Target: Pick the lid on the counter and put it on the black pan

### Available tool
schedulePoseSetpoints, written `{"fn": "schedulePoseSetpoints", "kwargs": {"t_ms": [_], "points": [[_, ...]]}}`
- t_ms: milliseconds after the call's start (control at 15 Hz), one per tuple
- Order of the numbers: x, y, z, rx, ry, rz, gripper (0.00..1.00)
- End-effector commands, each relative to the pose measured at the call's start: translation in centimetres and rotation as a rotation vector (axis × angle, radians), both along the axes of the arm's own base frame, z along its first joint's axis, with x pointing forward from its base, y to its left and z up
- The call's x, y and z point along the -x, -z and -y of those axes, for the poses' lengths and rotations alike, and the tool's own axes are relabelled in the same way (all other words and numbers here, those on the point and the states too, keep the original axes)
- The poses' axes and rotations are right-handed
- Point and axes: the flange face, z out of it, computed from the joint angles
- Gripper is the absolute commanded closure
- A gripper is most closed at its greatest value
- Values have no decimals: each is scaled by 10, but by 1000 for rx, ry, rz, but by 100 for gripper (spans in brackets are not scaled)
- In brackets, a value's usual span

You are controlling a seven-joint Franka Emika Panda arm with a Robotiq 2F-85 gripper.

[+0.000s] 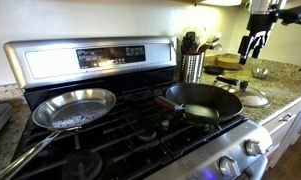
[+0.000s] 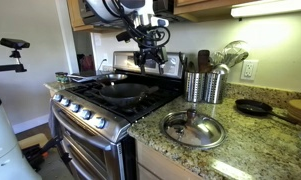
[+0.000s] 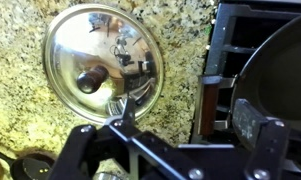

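Note:
The shiny steel lid [image 1: 253, 98] with its small knob lies flat on the granite counter [image 1: 280, 85], just beside the stove; it also shows in an exterior view [image 2: 193, 129] and in the wrist view [image 3: 100, 62]. The black pan [image 1: 201, 102] sits on the stove's front burner next to the counter, its reddish-brown handle [image 3: 208, 108] pointing towards the counter. My gripper [image 1: 255, 42] hangs high above the counter, over the strip between lid and pan. It is open and empty [image 3: 183, 122].
A shiny steel pan [image 1: 75, 108] is on the back burner farther from the counter. A metal utensil holder [image 1: 193, 66] stands at the back between stove and counter. A small dark pan [image 2: 255, 107] and a wooden board [image 2: 298, 108] lie farther along the counter.

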Motion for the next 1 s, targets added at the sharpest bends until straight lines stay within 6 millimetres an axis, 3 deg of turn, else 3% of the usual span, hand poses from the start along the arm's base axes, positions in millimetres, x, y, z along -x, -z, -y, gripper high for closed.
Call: {"fn": "schedulePoseSetpoints", "kwargs": {"t_ms": [0,267,600,933], "points": [[-1,2,5,-1,4,-1,0],[-2,4,8,-2,6,-1,0],[-9,2,61,-11,72,-39,0],[-27,22,114,-24,117,-48,0]]}}
